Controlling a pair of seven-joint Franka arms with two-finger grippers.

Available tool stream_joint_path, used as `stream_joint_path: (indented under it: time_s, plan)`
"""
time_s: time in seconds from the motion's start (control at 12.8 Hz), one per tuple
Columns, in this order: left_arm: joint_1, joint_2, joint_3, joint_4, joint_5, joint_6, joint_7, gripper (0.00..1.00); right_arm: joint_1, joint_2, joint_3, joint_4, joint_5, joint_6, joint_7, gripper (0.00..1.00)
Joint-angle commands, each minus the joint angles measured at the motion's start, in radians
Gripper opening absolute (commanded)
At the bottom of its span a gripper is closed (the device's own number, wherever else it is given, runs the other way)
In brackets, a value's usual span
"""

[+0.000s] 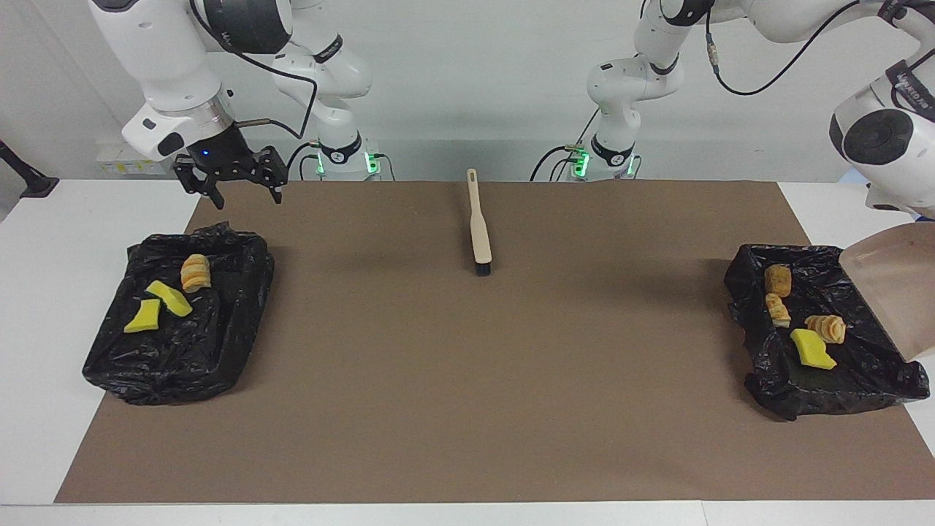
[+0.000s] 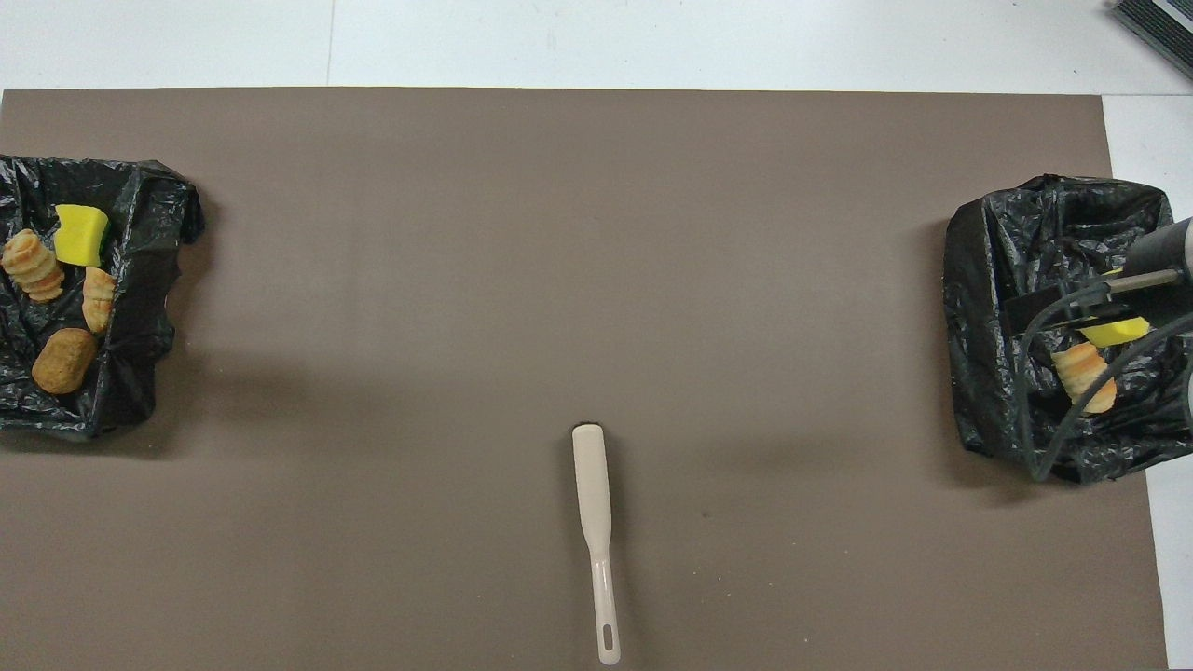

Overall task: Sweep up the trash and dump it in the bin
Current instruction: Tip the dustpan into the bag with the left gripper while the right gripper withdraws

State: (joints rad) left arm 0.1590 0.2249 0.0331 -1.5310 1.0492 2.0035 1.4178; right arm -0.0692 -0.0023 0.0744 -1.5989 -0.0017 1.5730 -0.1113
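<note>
Seemingly near its end, the job reads like this: the left gripper is past the edge of the facing view, closed only partly. It evidently grips the beige plastic dustpan (image 1: 897, 288), since the pan hangs tilted in the air under the left arm's wrist. The pan's mouth tips down over the black bag-lined bin at the left arm's end (image 1: 774, 398), and no piece shows in the part of the pan in view. In that bin lies part of the trash: a brown nugget-like bit (image 1: 778, 279), two golden croissant-like bits (image 1: 779, 311) (image 1: 827, 329) and a bright yellow sponge chunk (image 1: 812, 349). The right gripper (image 1: 248, 197) hangs with its fingers spread wide and nothing between them. It is raised over the black bag-lined bin at the right arm's end (image 1: 168, 376). That bin holds one more golden croissant-like bit (image 1: 195, 272) and two more yellow sponge chunks (image 1: 169, 298) (image 1: 143, 316). Between the bins, the beige long-handled brush (image 1: 478, 234) lies flat on the brown mat (image 1: 467, 409), untouched, its handle toward the robots and its dark bristles pointing away from them. No piece of trash shows on the mat in either view, so I judge sweeping and dumping done. What seems left is to set the dustpan down and bring both arms to rest.
</note>
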Motion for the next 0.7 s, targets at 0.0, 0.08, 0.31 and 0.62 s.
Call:
stream_joint_path:
  time_s: [0.0, 0.08, 0.31, 0.62]
  plan:
    - [-0.007, -0.012, 0.008, -0.008, -0.134, 0.038, -0.016, 0.0, -0.009, -0.002, 0.002, 0.002, -0.003, 0.01, 0.015, 1.0]
    - [-0.009, -0.01, 0.008, -0.008, -0.231, 0.038, -0.016, 0.0, -0.009, -0.002, 0.004, 0.002, -0.003, 0.01, 0.015, 1.0]
    - [-0.03, -0.013, 0.004, -0.033, -0.441, -0.015, -0.019, 0.0, -0.007, -0.002, 0.004, 0.002, -0.003, 0.012, 0.015, 1.0]
    - [-0.148, -0.013, 0.002, -0.076, -0.597, -0.127, -0.265, 0.0, -0.007, -0.002, 0.004, 0.002, -0.003, 0.01, 0.015, 1.0]
